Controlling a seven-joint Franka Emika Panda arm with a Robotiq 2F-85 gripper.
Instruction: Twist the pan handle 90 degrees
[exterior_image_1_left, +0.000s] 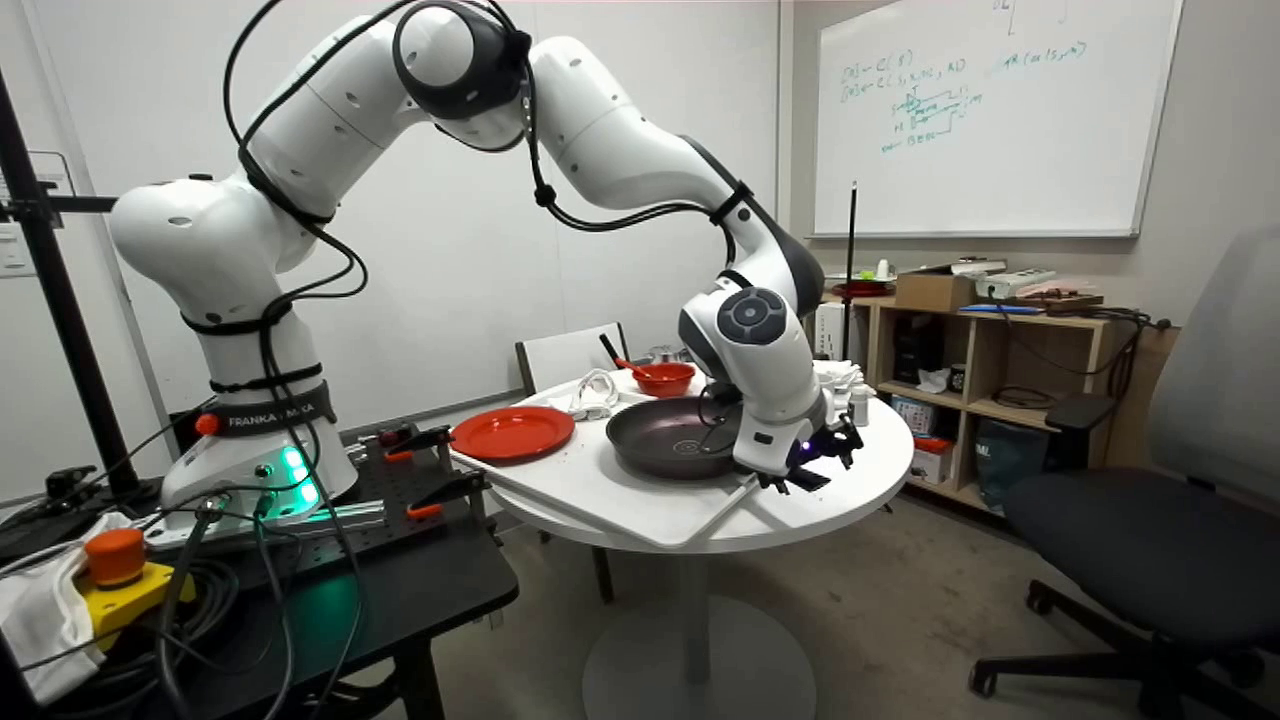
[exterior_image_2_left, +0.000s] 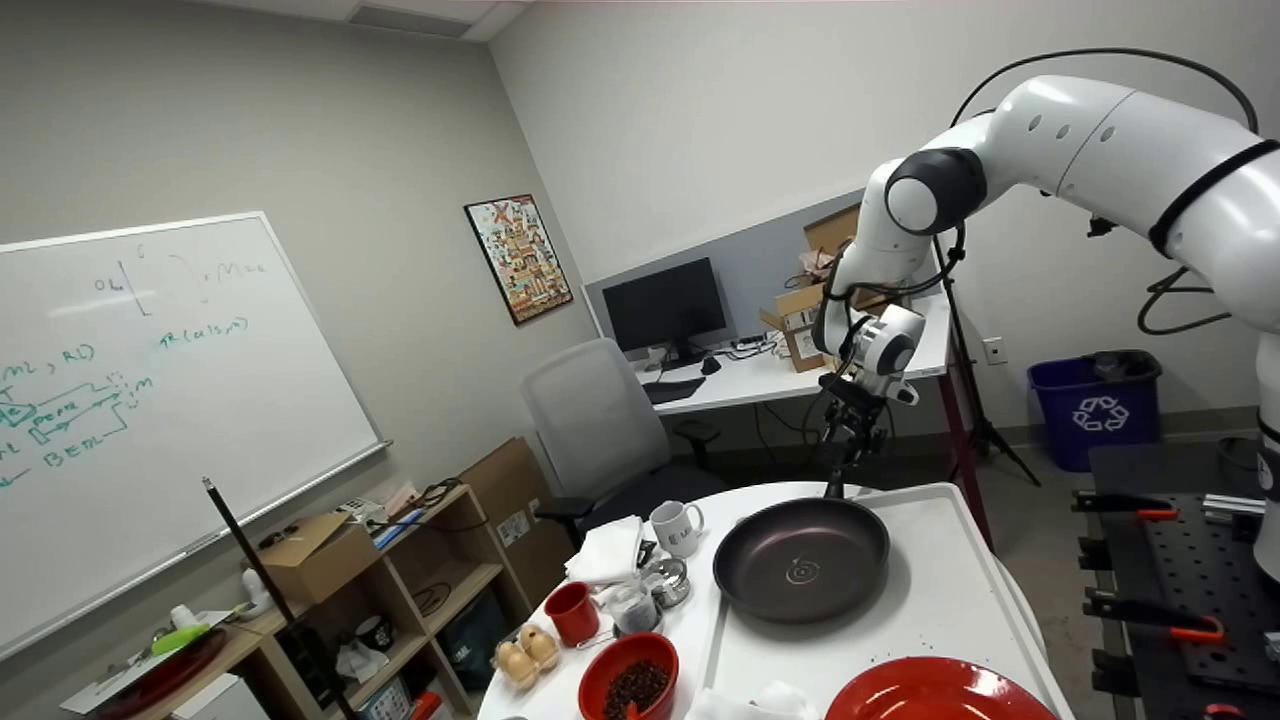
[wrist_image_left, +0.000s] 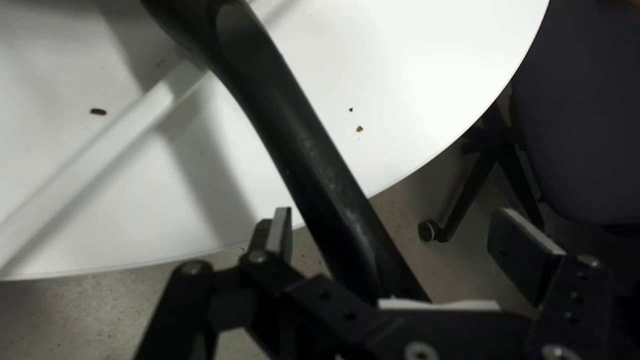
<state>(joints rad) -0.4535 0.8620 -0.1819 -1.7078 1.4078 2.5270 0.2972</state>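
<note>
Far left in an exterior view: whiteboard, green handwriting; low wooden shelf unit beneath, with a cardboard box on top. Framed picture on the wall beyond.

Next the counter, round, white. At its left edge, brown egg-shaped objects; then a red cup, upright, a white cloth behind it, and a red bowl nearer the camera, dark bits inside. White mug farther back.

Right of the mug: the pan, black, wide, shallow, lying flat, hollow side up, on a white tray. Pan handle juts from the far side of the rim. Red plate nearer, cut off at the bottom. Arm reaches across from the right, bent down over the pan handle. Blue recycling bin by the wall.

Wrist view, from left: tray rim slants up and under the pan handle. Tool spread wide, gripping nothing; its fingers stand either side of the pan handle, gap on both sides, wider on the right. Pan handle runs diagonally across the counter's edge, its end hidden behind the tool's body. Far right, a dark office chair.
</note>
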